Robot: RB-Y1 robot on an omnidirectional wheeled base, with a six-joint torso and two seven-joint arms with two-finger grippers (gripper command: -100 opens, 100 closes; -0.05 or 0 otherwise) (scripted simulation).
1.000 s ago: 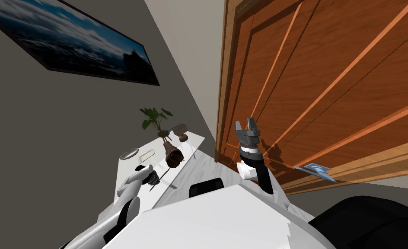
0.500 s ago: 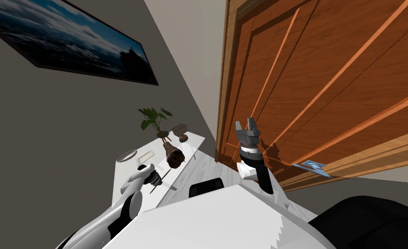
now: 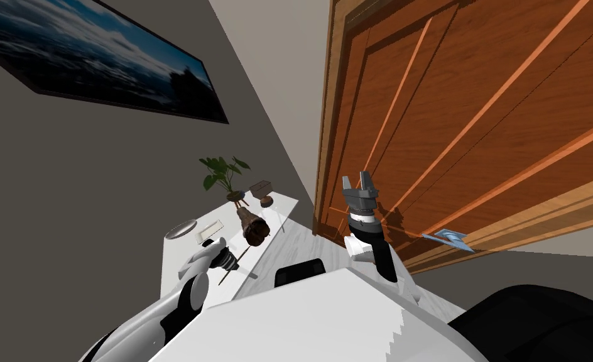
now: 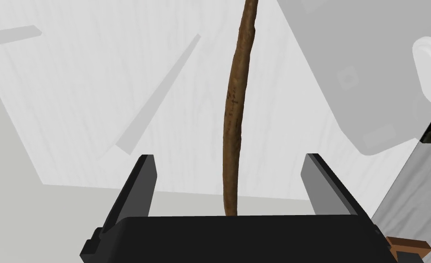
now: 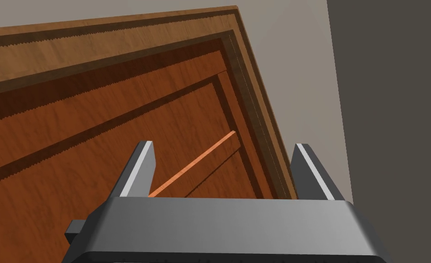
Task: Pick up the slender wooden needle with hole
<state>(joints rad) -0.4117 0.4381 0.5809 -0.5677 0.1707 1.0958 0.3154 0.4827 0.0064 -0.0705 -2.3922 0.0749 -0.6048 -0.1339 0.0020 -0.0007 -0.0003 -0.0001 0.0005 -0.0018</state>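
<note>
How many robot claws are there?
2. The left gripper, open, straddles the brown needle at the white table's edge; the right gripper, open, is raised near the wooden door.

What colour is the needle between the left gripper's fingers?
Brown, with faint darker marks; the needle shows best in the left wrist view.

The needle [image 4: 234, 114] is a thin, brown, rough-grained stick with a slight bend along its length. It is raised above the white worktop [image 4: 73, 114]. It runs lengthwise straight out from the middle of the left tool [image 4: 229, 157], between the spread fingers [image 4: 139, 182] and touching neither. Its near end is hidden behind the tool's dark body; no hole can be made out.
</note>
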